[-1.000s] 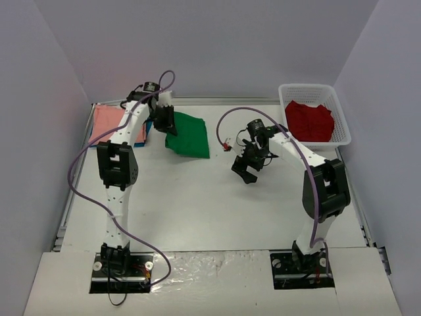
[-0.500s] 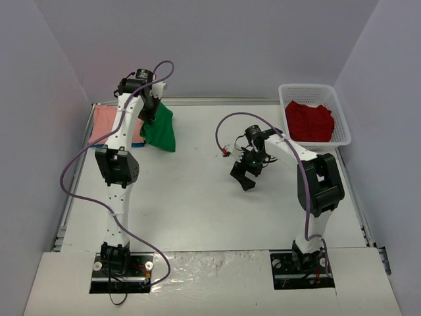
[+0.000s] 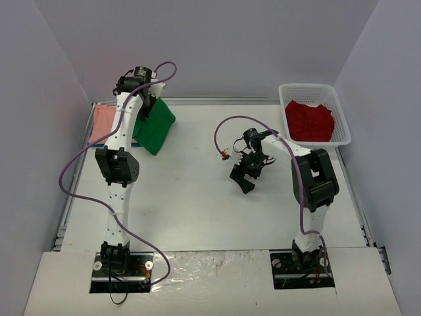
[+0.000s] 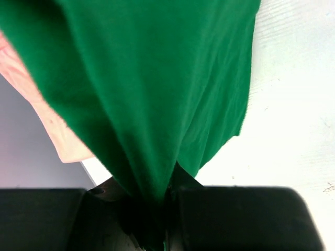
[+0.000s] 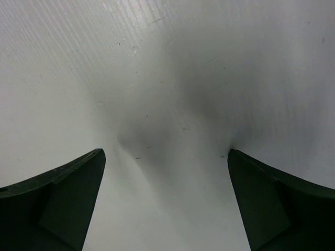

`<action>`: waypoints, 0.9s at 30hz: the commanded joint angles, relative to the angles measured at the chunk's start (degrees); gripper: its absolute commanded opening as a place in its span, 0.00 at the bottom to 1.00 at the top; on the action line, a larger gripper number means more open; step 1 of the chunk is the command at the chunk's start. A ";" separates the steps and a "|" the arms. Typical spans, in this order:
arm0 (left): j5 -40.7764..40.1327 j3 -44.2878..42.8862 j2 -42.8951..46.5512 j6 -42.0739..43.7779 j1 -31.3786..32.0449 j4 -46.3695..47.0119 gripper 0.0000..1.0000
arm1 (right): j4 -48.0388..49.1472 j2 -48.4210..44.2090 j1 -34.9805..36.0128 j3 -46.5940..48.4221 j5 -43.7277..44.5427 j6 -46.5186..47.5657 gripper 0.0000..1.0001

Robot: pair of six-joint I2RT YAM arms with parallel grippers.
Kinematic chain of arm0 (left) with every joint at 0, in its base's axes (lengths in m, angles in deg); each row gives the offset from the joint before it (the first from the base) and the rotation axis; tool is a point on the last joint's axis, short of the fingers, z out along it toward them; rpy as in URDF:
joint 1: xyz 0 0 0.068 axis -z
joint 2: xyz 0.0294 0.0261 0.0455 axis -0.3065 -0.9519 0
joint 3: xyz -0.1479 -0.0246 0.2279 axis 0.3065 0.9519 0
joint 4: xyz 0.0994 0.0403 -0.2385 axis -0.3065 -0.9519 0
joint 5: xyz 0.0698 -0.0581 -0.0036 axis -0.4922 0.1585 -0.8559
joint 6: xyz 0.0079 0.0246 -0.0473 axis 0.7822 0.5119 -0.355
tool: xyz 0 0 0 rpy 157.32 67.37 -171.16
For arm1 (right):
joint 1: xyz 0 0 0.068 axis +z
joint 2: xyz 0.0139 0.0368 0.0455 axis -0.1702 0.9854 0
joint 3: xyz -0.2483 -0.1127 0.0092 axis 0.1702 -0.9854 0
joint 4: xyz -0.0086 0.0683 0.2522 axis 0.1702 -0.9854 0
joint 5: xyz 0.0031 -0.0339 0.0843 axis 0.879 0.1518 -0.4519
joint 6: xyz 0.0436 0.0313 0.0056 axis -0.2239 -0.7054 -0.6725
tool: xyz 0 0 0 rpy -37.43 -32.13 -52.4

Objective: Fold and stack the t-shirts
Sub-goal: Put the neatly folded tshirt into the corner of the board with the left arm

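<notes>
Stacking is underway: green t-shirt (image 3: 156,125) is pinched in left claw (image 3: 148,107) by the far-left pink t-shirt (image 3: 102,122); right claw (image 5: 165,157) is spread wide; red t-shirt (image 3: 309,120) is not yet folded.

You have the bright green t-shirt (image 3: 156,127) hanging bunched from the shut left pincer (image 4: 158,222) at the far left of the table (image 3: 197,204). Its folds drape downward; whether its lower corner touches the surface is unclear. Just beside it, the salmon-pink t-shirt (image 3: 103,122) lies flat along the table's left edge. The red t-shirt (image 3: 309,121) sits crumpled in the white basket (image 3: 309,87) at the far right.
</notes>
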 commanded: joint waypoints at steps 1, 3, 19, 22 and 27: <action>-0.67 -2.91 1.62 0.57 -0.28 -0.18 0.02 | -2.41 2.46 0.35 -0.10 0.93 -0.45 1.00; 1.18 -2.91 2.41 -0.93 -0.19 -0.09 0.02 | -2.49 2.81 0.35 -0.10 1.02 -0.54 1.00; 8.22 -3.35 5.93 -9.11 -1.59 6.67 0.02 | -2.41 5.01 0.70 -0.89 1.81 -0.45 1.00; 7.43 -3.43 6.81 -8.84 -1.95 7.82 0.02 | -2.41 5.63 0.70 -0.97 2.07 -0.45 1.00; 6.29 -3.52 7.60 -7.96 -3.09 8.34 0.02 | -2.49 6.33 0.96 -1.15 2.25 -0.36 1.00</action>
